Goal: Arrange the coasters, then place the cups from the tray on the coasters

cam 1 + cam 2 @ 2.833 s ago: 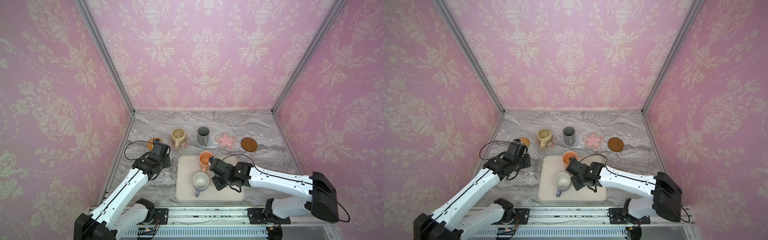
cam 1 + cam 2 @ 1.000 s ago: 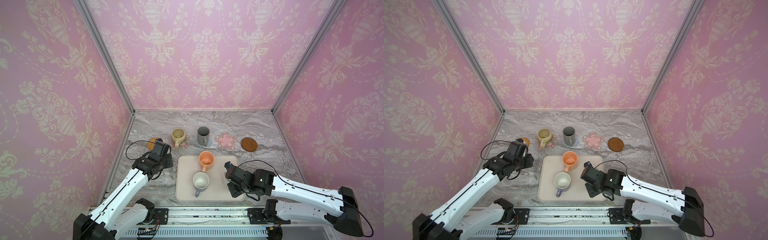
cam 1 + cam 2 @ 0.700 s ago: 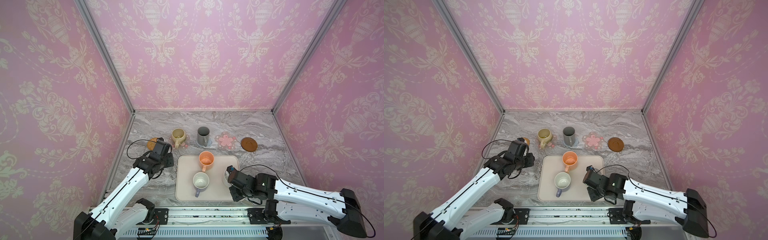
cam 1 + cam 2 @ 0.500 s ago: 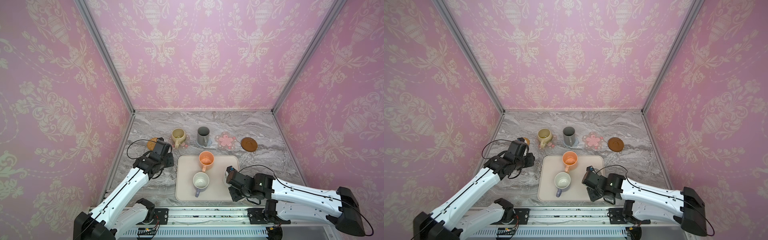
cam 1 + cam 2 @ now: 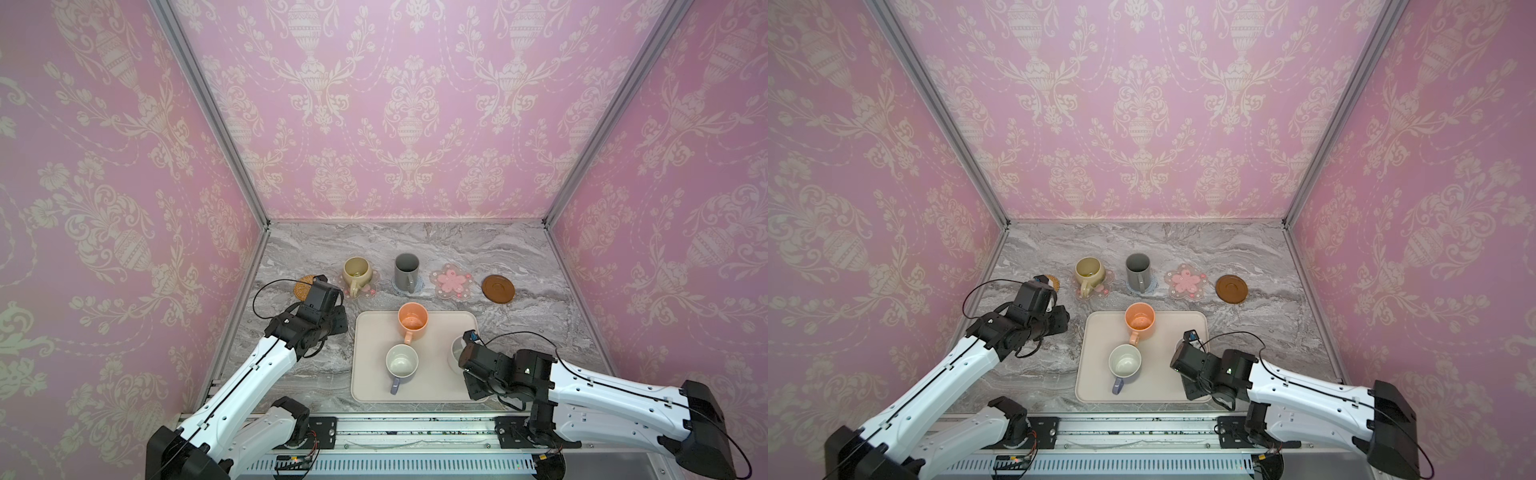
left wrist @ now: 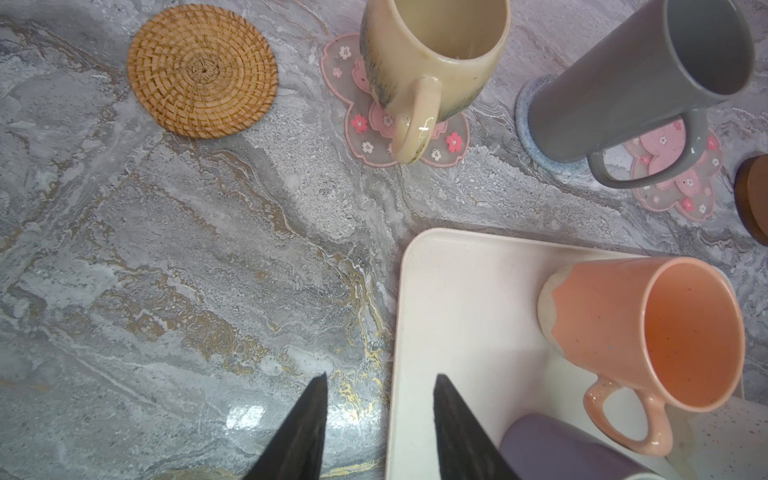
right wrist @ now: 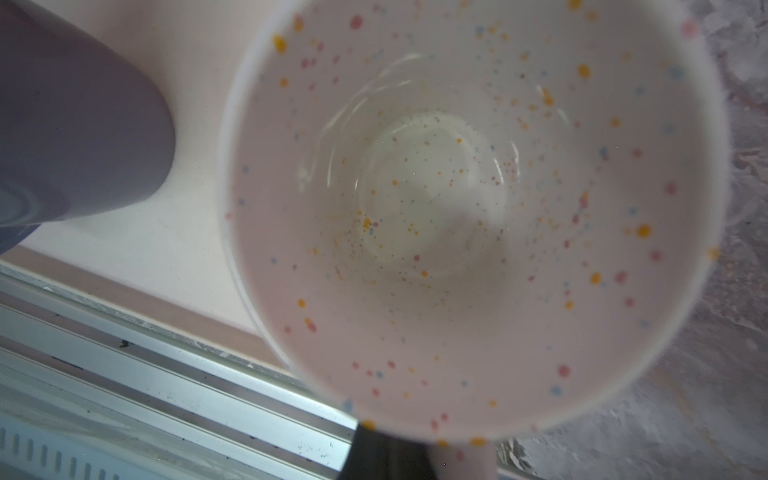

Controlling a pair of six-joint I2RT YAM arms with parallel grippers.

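Speckled mug (image 7: pixel 457 199) sits clamped in right hand (image 5: pixel 467 372) beside lavender mug (image 5: pixel 401 363); left hand (image 6: pixel 380 378) part-open, empty.

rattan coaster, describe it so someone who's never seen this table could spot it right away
On the grey marble table, a row of coasters runs behind the cream tray. The rattan coaster is at that row's left end, next to the beige-yellow mug. It alone is a woven, straw-coloured round.
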